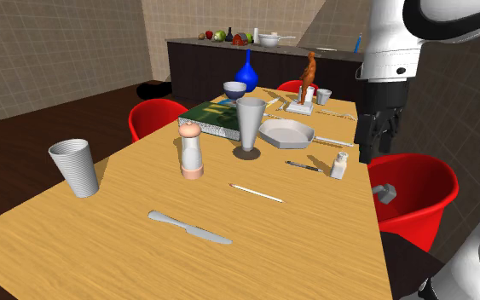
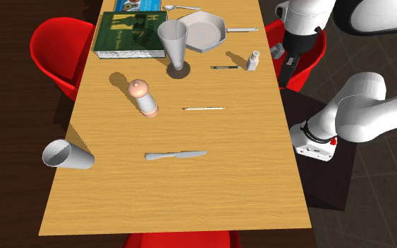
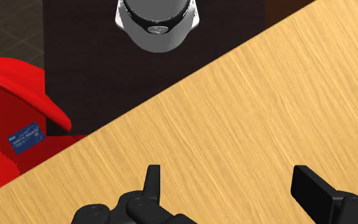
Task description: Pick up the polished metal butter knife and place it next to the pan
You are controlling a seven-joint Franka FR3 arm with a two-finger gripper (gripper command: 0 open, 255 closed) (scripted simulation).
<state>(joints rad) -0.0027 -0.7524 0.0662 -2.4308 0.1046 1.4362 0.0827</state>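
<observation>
**Fingers spread at the table edge; butter knife flat on the wood, far from them**

The two black fingers (image 3: 152,181) stand wide apart, with only the bare wood of the table (image 3: 247,121) between them. The gripper (image 1: 376,153) points downward at the table's long edge on the stand's side, above the rim of a red chair (image 1: 413,192). It is near a small white salt shaker (image 1: 339,165).

In the wrist view, the table's edge runs on a slant past the fingers. Beyond that edge are the dark stand (image 3: 107,70), the arm's white and grey base (image 3: 157,22), and a small blue card (image 3: 25,137) on the red seat.

The pan (image 1: 286,133), pale grey, sits on the table near the gripper with its handle turned toward that edge. It is just beside a tall grey tumbler (image 1: 250,126) and a green book (image 1: 212,118).

The butter knife (image 1: 189,227), grey and plain, lies flat and untouched at the near end of the table in the shoulder view. It is well apart from both gripper and pan. A pepper mill (image 1: 192,151) and a thin pale stick (image 1: 257,193) lie between knife and pan. A ribbed grey cup (image 1: 75,167) stands off toward the shoulder view's left.
</observation>
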